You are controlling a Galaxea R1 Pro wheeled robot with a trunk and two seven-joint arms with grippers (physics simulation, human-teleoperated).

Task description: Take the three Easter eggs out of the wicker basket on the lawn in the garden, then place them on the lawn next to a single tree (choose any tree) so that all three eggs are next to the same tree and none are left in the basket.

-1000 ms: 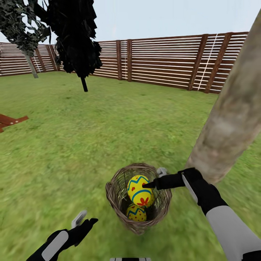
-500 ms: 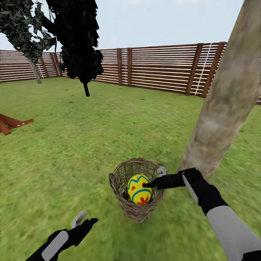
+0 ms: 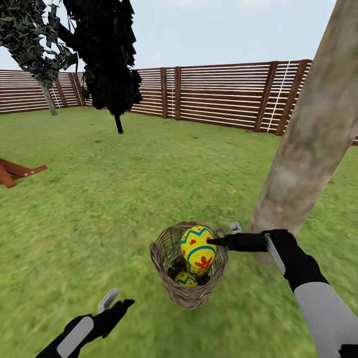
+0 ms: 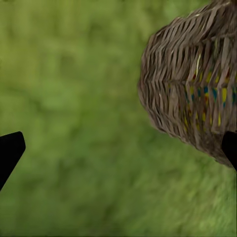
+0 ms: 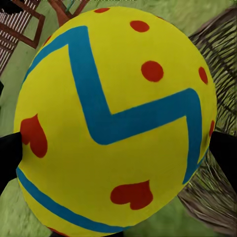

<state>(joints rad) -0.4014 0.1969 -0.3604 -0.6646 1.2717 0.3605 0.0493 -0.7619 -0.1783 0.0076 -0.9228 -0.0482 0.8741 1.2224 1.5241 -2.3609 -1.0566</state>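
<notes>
Extraction of one Easter egg is in hand: the right tool is clamped on it, pads on opposite sides as the right wrist view confirms, holding it at the rim of the wicker basket, which stands on the lawn just beside the tree, presumably so the egg can be set by that trunk. The left tool hangs open and empty over the grass beside the basket. Against half a second ago, the gripped egg sits higher in the basket mouth, exposing a second egg at the bottom.
</notes>
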